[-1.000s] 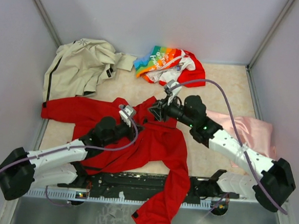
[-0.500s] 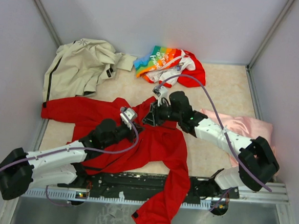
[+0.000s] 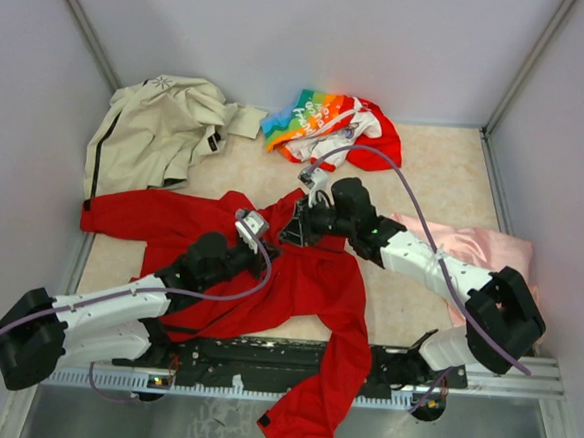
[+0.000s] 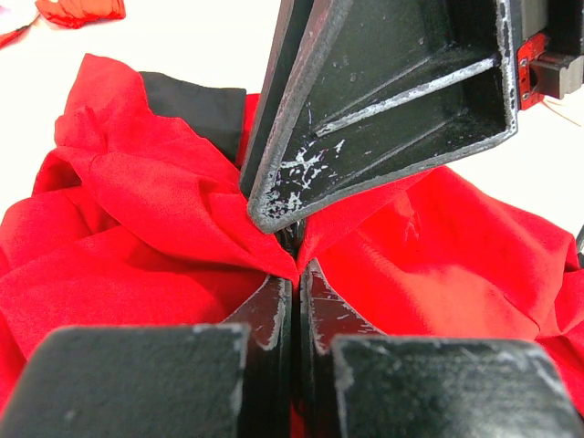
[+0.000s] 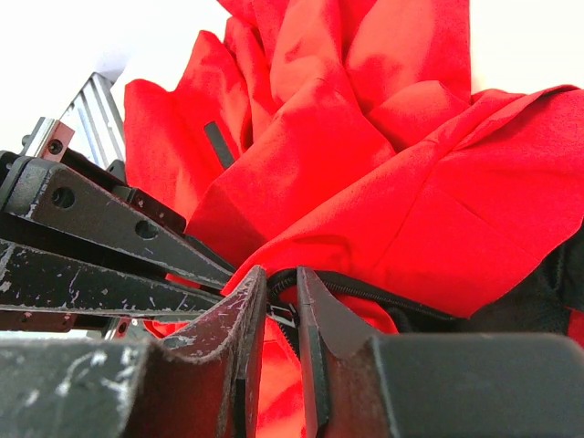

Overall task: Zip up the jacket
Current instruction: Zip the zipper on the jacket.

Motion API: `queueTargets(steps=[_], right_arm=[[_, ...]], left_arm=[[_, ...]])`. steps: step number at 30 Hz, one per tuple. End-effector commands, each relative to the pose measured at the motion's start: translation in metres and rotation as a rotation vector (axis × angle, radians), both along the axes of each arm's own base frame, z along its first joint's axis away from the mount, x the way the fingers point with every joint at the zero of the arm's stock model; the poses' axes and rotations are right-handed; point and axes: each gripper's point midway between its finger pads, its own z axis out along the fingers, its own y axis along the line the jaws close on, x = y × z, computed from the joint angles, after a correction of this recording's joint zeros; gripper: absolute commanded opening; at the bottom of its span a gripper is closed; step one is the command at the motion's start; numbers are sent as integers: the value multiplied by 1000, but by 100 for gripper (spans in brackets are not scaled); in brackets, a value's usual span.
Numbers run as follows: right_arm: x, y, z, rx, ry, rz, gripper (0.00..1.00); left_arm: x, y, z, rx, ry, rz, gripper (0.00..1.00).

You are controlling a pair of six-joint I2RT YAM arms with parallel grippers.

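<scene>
The red jacket (image 3: 308, 280) lies spread across the middle of the table, one sleeve hanging over the front edge. My left gripper (image 3: 270, 246) is shut, pinching a fold of red fabric (image 4: 182, 219) at its tips (image 4: 297, 265). Right in front of it, my right gripper (image 3: 293, 229) meets it nose to nose; one of its fingers (image 4: 383, 100) fills the left wrist view. In the right wrist view the right gripper (image 5: 281, 274) stands narrowly apart, with the dark zipper slider (image 5: 288, 313) between its jaws and the black zipper teeth (image 5: 383, 297) running off to the right.
A beige jacket (image 3: 158, 129) lies at the back left, a rainbow-printed garment (image 3: 329, 126) at the back centre, and a pink cloth (image 3: 490, 258) under the right arm. Grey walls enclose the table. A black rail (image 3: 292, 359) runs along the front edge.
The right arm turned its gripper and lowered it toward the left gripper. Its jaws narrowed onto the zipper slider. The left arm stayed put, still pinching fabric.
</scene>
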Motion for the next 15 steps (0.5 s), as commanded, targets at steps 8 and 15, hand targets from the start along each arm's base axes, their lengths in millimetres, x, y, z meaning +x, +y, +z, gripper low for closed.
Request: queueTargets(steps=[8, 15], right_arm=[[2, 0, 32, 64, -75, 3, 21], [0, -6, 31, 66, -81, -19, 23]], left_arm=[[3, -4, 7, -10, -17, 2, 0], [4, -3, 6, -11, -13, 12, 0]])
